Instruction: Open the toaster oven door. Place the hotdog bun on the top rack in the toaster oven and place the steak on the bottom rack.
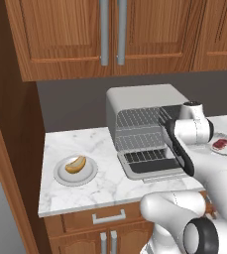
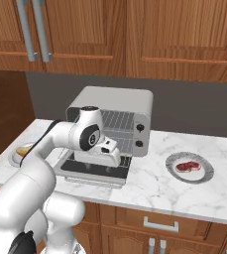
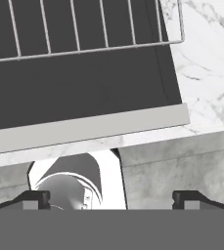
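The toaster oven (image 1: 140, 99) (image 2: 116, 99) stands on the marble counter. Its toaster oven door (image 1: 149, 167) (image 2: 92, 172) (image 3: 84, 93) lies folded down flat. Inside are the top rack (image 1: 137, 119) and the bottom rack (image 1: 139, 142). A wire grid (image 3: 84, 29) reaches out over the dark door glass. My gripper (image 3: 113, 200) (image 2: 103, 159) hangs open over the door's front edge, holding nothing. The hotdog bun (image 1: 76, 164) (image 2: 22, 150) lies on a grey plate at the left. The steak (image 1: 221, 144) (image 2: 187, 166) lies on another plate at the right.
The bun's plate (image 1: 65, 177) sits near the counter's left end, the steak's plate (image 2: 204, 174) right of the oven. Wooden wall cabinets (image 1: 110, 34) hang above. A tall wooden panel (image 1: 6, 149) closes the left side. Drawers (image 2: 159, 223) lie below the counter edge.
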### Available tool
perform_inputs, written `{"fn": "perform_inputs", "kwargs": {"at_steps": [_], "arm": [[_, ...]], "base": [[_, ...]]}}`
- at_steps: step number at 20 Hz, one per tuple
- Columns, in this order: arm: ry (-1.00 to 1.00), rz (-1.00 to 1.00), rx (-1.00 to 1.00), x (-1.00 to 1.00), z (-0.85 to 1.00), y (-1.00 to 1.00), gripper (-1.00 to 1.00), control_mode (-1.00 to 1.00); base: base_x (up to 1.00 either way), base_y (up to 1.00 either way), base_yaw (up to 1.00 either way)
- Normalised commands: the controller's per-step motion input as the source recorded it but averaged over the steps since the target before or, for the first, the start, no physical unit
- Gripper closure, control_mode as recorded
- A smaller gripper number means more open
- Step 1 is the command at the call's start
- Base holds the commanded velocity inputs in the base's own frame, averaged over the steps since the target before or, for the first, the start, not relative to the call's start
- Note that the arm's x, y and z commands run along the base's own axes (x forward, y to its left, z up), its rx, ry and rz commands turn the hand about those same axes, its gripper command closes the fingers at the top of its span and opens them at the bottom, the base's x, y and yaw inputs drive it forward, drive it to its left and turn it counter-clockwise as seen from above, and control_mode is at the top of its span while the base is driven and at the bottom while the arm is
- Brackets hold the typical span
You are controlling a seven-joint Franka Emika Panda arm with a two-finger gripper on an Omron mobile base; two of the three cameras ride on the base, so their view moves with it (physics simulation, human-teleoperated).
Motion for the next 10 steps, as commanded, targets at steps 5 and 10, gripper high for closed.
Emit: {"fn": "perform_inputs", "kwargs": {"at_steps": [5, 10], "arm": [[0.00, 0.00, 0.00, 0.00, 0.00, -0.21, -1.00, -1.00], [0.00, 0.00, 0.00, 0.00, 0.00, -0.18, -1.00, -1.00]], "base": [[0.00, 0.00, 0.00], [0.00, 0.00, 0.00]]}}
